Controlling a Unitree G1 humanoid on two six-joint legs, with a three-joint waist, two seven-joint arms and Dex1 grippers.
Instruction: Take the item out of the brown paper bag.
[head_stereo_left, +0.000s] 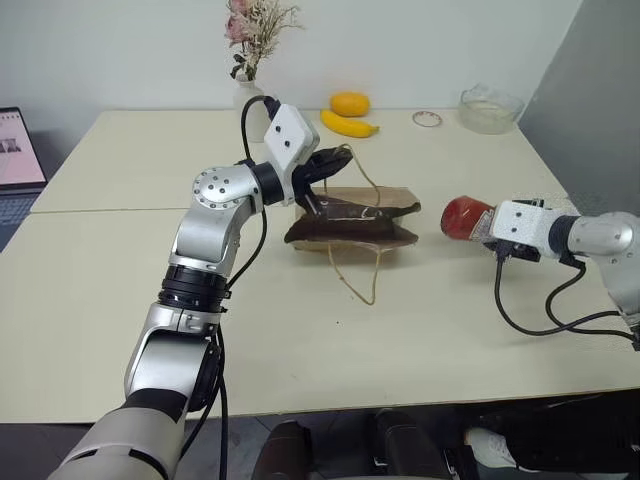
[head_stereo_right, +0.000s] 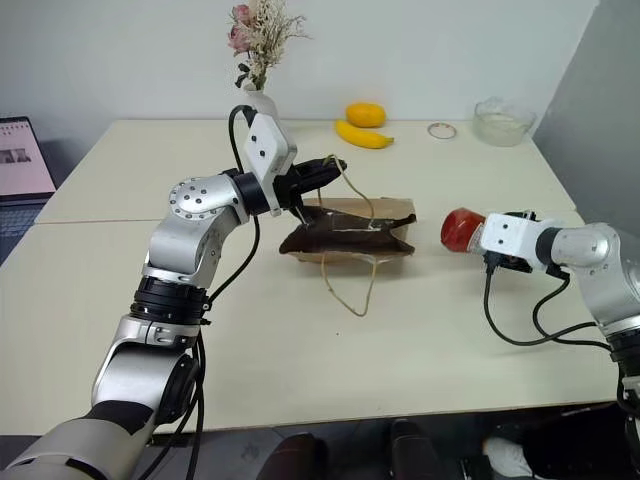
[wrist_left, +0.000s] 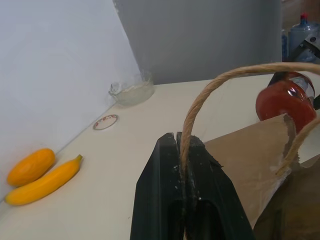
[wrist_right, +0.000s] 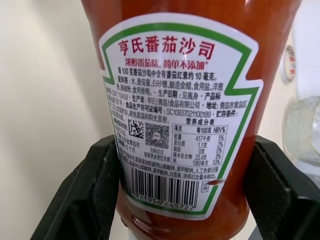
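The brown paper bag (head_stereo_left: 352, 225) stands upright at the table's middle. One of its twisted-paper handles (wrist_left: 220, 82) arches up into my left gripper (head_stereo_left: 336, 158), which is shut on it just above the bag's left end. The other handle (head_stereo_left: 357, 275) hangs loose in front. The item, a red squeeze bottle (head_stereo_left: 463, 217) with a white label (wrist_right: 175, 100), is outside the bag and to its right. My right gripper (head_stereo_left: 487, 226) is shut on it, with one finger (wrist_right: 95, 192) on each side of the label.
A banana (head_stereo_left: 348, 125) and an orange fruit (head_stereo_left: 350, 103) lie at the table's back. A small ring (head_stereo_left: 427, 119) and a glass bowl (head_stereo_left: 490, 108) sit to their right. A vase of dried flowers (head_stereo_left: 252, 40) stands behind my left arm. A laptop (head_stereo_left: 18, 150) sits at far left.
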